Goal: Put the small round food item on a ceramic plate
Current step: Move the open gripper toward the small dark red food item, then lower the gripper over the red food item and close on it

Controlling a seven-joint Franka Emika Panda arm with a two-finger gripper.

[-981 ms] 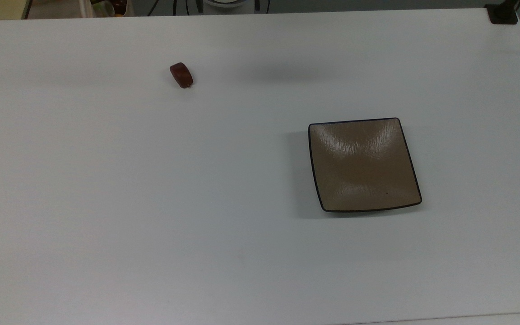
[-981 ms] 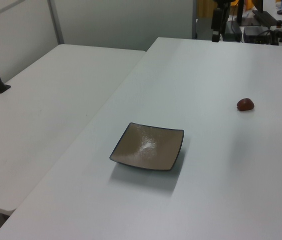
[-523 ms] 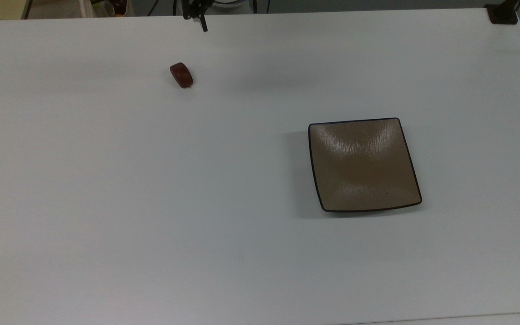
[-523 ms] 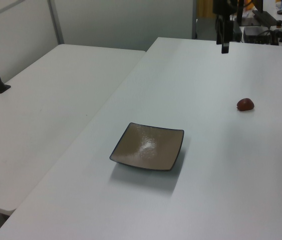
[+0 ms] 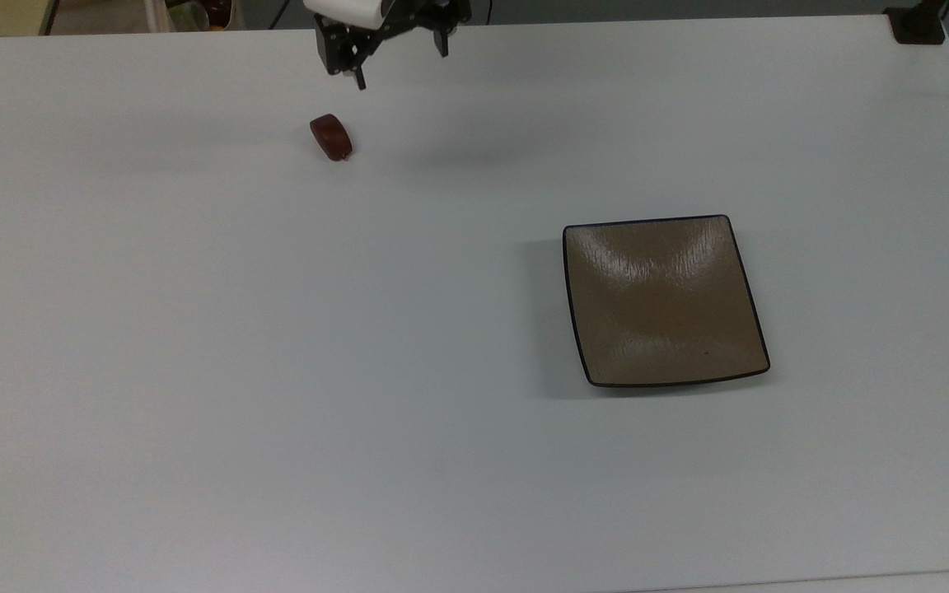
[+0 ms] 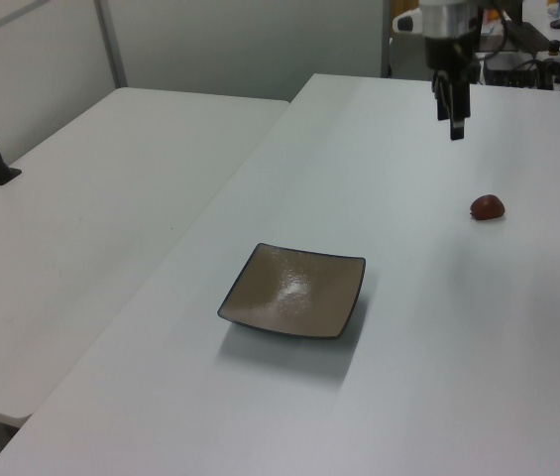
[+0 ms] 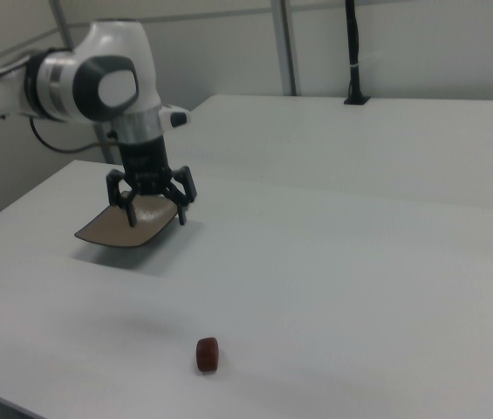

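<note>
A big white table (image 5: pixel 194 371) is holding two things. The small round food item (image 5: pixel 331 137) is lying on the table by itself, near the far edge in the top view and toward the top view's left. It is dark reddish-brown and smooth. In the left view the food item (image 6: pixel 488 206) is sitting at the left view's right side, and in the right view it (image 7: pixel 208 353) is lying near the bottom, close to the near edge of the table (image 7: pixel 359 288).

The plate (image 5: pixel 666 301) is resting flat on the table, well apart from the food item, toward the top view's right. It is square and tan-brown with a thin dark rim, and nothing is lying in it. In the left view the plate (image 6: pixel 294 292) is sitting near the middle.

The robot arm (image 7: pixel 89 78) is white, and it is reaching over the table. Its gripper (image 5: pixel 399 56) is hanging in the air above the far part of the table, near the food item but not touching it. In the right view the gripper (image 7: pixel 153 213) is pointing down, and its two black fingers (image 7: pixel 130 216) are spread wide apart with nothing between them. In the left view the gripper (image 6: pixel 455 109) is showing as a thin dark shape, hanging above the table and beyond the food item.
</note>
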